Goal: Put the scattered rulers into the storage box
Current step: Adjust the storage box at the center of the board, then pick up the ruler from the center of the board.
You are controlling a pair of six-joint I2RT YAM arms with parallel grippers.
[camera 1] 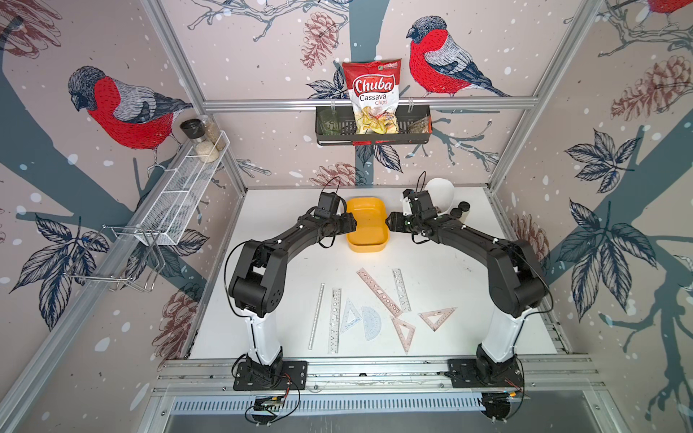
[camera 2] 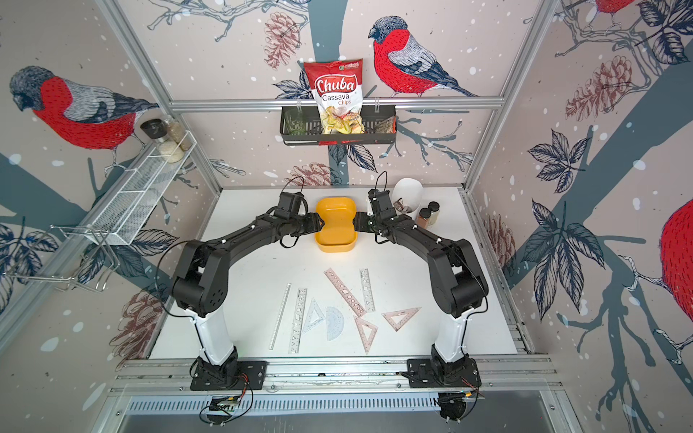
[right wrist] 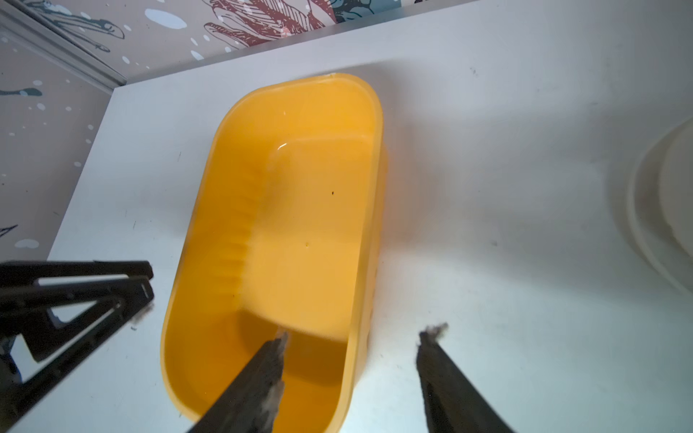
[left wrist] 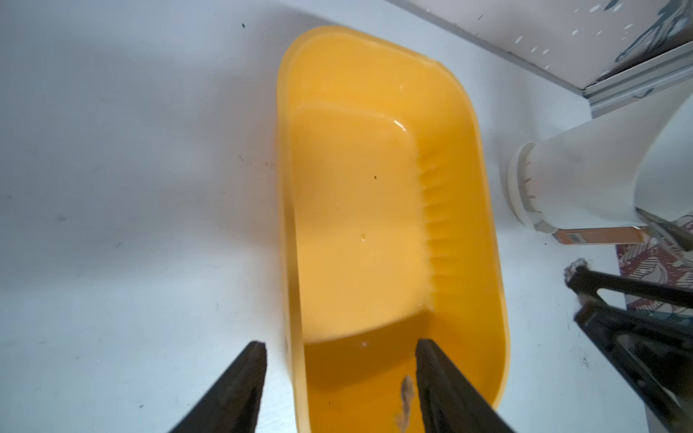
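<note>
Left end effector (left wrist: 339, 348) and right end effector (right wrist: 352, 333) released, each straddling a wall of the empty box (camera 1: 366, 245).
All eight rulers (camera 1: 378, 292) lie on the table (camera 1: 468, 300), well apart; next, likely clench both walls to shift the box nearer.

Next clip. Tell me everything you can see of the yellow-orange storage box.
The storage box is a glossy yellow-orange plastic tub, rectangular with rounded corners, low walls and fine ribs on its long inner walls. It stands upright and empty, bar a few specks, at the back middle of the white table. The left gripper and right gripper each straddle a long wall with open jaws, one finger inside and one outside; whether they touch it cannot be told.
</note>
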